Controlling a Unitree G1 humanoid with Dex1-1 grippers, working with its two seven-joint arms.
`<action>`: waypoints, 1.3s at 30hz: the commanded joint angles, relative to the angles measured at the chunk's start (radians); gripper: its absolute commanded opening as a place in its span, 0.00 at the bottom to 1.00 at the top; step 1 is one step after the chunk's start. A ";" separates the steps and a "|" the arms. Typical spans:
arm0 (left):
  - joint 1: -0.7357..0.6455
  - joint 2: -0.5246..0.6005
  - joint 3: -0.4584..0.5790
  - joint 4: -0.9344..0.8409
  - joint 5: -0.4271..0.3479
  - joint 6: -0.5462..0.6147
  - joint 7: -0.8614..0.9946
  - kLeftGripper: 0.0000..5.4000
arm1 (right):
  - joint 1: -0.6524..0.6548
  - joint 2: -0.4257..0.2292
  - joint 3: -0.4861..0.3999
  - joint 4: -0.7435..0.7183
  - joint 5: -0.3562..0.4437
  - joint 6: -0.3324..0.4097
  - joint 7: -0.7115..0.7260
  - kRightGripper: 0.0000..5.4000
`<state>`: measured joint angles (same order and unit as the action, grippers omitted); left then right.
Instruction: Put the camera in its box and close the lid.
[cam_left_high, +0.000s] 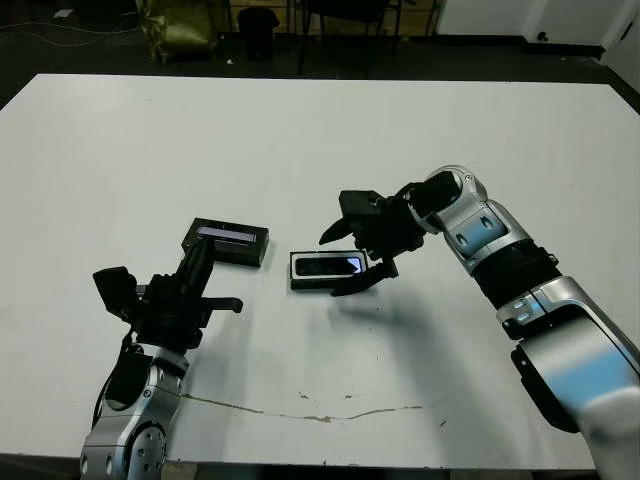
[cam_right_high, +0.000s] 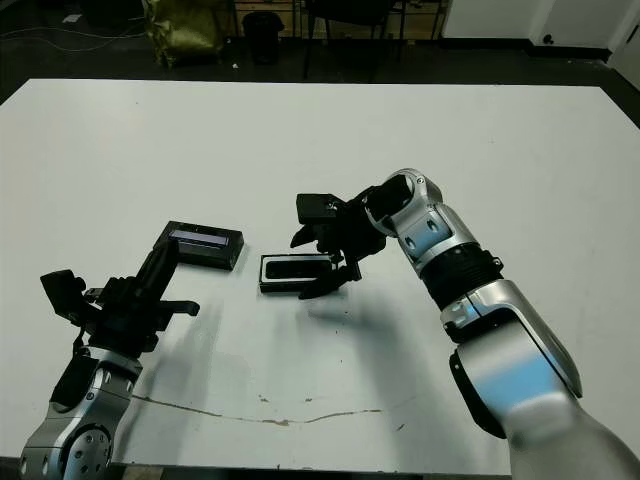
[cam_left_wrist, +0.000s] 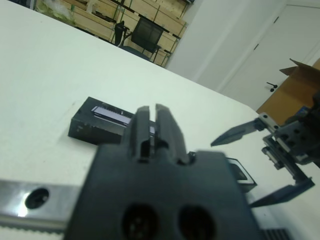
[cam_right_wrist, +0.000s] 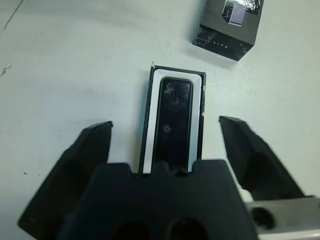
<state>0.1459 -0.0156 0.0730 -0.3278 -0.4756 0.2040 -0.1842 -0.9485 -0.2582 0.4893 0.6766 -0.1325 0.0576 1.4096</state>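
The camera (cam_right_wrist: 175, 117) is seen lying flat inside the box (cam_right_wrist: 151, 120), framed on its visible sides by the white lining. The box rests on the white counter (cam_left_high: 320, 130), near the middle of the working area. Its glossy face shows a bluish-white glint in the left eye view.

The lid (cam_left_high: 229, 241) is not on the box. It lies on the counter just beside the box, on the robot's left of it, a narrow strip of bare counter being visible between the two. A pale stripe is seen on its upper face.

The right gripper (cam_left_high: 349, 260) is positioned at the box's right-hand end, its two black fingers (cam_right_wrist: 250, 155) spread wide apart. In the right wrist view, one finger stands on either side of the box, and neither is seen to touch it. Nothing is held.

The left gripper (cam_left_high: 200, 258) is held above the counter at the near left, pointing toward the lid. Its fingers (cam_left_wrist: 167, 127) are pressed together with only a thin seam between them, and nothing is gripped. No contact with the lid is observed.

A thin brownish crack or stain line (cam_left_high: 300, 412) is noted across the near part of the counter. Chairs (cam_left_wrist: 145, 35) and stacked crates (cam_left_wrist: 95, 22) are seen beyond the counter's far edge.
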 joint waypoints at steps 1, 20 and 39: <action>0.012 0.006 0.002 0.013 0.013 0.004 0.005 0.00 | 0.012 -0.005 -0.008 0.010 0.003 -0.014 -0.004 1.00; 0.014 0.004 0.002 0.017 0.017 -0.005 0.002 0.00 | 0.163 -0.154 -0.333 -0.435 0.222 0.293 -0.206 1.00; -0.093 0.155 0.079 0.006 0.029 0.012 -0.057 0.00 | 0.943 -0.137 -0.577 -1.116 0.259 0.144 -0.785 0.34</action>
<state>0.0657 0.1047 0.1402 -0.3257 -0.4642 0.1947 -0.2337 -0.0592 -0.4257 -0.0813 -0.4411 0.1383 0.2433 0.6613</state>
